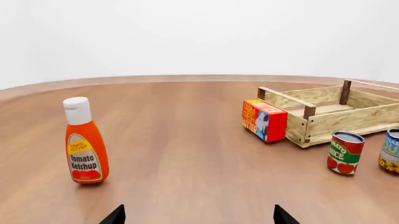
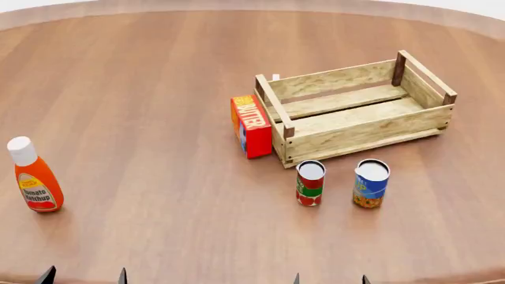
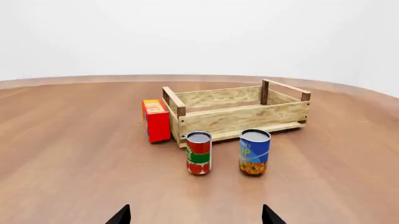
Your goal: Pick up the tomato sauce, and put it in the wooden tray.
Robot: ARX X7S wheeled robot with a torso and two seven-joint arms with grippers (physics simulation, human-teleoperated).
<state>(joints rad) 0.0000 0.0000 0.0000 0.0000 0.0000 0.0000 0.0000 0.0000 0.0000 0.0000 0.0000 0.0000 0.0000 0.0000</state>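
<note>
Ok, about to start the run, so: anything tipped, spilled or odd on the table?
Nothing stands out. The sauce can, blue can and ketchup stand upright, the tray sits flat, and the butter box rests on edge beside it.

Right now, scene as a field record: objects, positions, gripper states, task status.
target: tomato sauce, upright on the table, in front of the wooden tray, not touching it
tray: nothing inside it that shows
distractor can: blue-and-orange can, upright, to the right of the target, a gap between them
butter box: against the tray's left end
ketchup bottle: upright, far left
left gripper: open, holding nothing
right gripper: open, holding nothing
status: pick not started
</note>
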